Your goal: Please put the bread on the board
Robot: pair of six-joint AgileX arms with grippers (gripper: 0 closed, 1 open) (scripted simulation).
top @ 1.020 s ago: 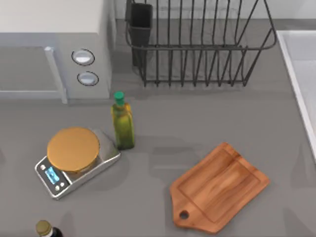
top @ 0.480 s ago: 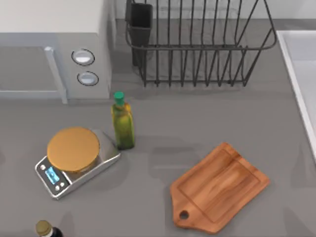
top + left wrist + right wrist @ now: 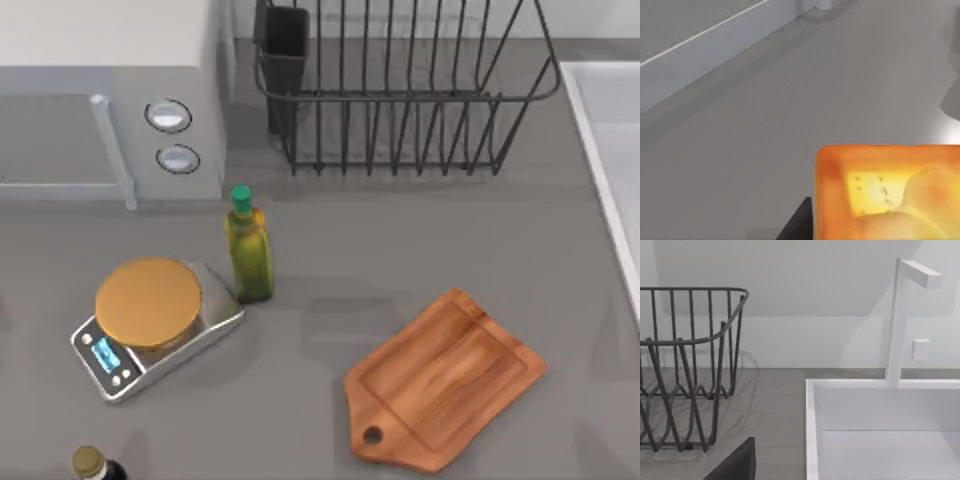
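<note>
A reddish-brown wooden cutting board (image 3: 446, 381) lies bare on the gray countertop (image 3: 400, 250) at the lower right of the top view, set at an angle, its short handle with the round hole pointing toward the bottom edge of the frame. Well apart from it, at the lower left, a digital kitchen scale (image 3: 155, 340) carries a round, flat tan disc (image 3: 148, 302), and a green-capped bottle of olive oil (image 3: 248, 247) stands upright just beside the scale's upper right corner. A second bottle with a gold cap (image 3: 90, 464) sits at the bottom left edge. A white microwave (image 3: 110, 90) occupies the upper left, a dark wire dish rack (image 3: 400, 85) with a black cup-like holder (image 3: 285, 45) at its left end fills the upper middle, and the rim of a white sink (image 3: 605, 160) runs down the right edge. In the left wrist view, the bread (image 3: 887, 192) (golden-orange, toasted at the edges) sits very close to the camera above the gray surface, with a dark finger (image 3: 797, 222) of the left gripper touching its side; whether the gripper is pinching the bread cannot be told. The right wrist view looks toward the rack, the sink basin and a white faucet (image 3: 902, 320), with a dark finger (image 3: 737, 462) at its bottom edge.
</note>
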